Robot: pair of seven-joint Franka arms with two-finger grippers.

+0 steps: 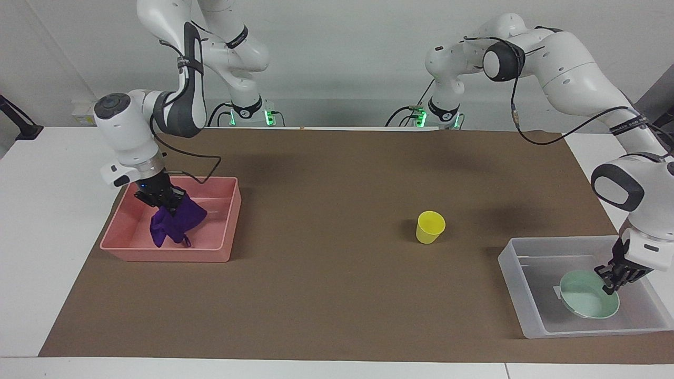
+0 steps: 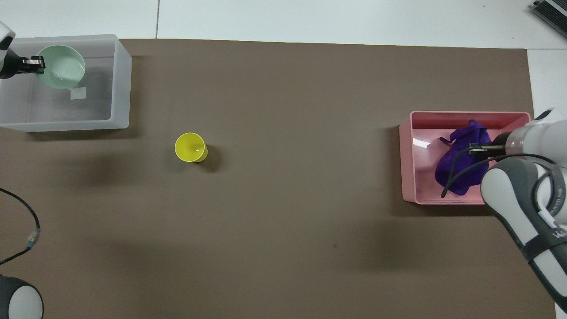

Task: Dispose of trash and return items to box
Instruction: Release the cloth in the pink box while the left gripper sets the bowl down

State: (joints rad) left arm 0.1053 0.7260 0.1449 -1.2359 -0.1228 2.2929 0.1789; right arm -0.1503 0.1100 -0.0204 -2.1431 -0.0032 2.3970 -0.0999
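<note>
A: White walls back a white tabletop [image 1: 63, 221] spread with a brown paper mat [image 1: 326, 295]. What sits on it?

B: At the right arm's end, a pink rectangular plastic tray [image 1: 221, 239]; at the left arm's end, near the edge away from the robots, a translucent whitish low-walled plastic box [image 1: 513, 271].

A: And the arms?

B: The right tool [image 1: 167, 204] is down inside the pink tray, pinched shut on a deep-purple soft cloth rag [image 1: 176, 223], whose lower folds seem to reach the floor. The left tool [image 1: 611, 283] is clamped on the rim of a shallow pale mint-green bowl [image 1: 587, 300], tilted low in the box.

A: What is left?

B: A small yellow plastic cup [image 1: 430, 227], upright mid-mat. It looks light and stiff with smooth walls; I'd pinch one wall at the rim, gently, so it doesn't tip.
</note>
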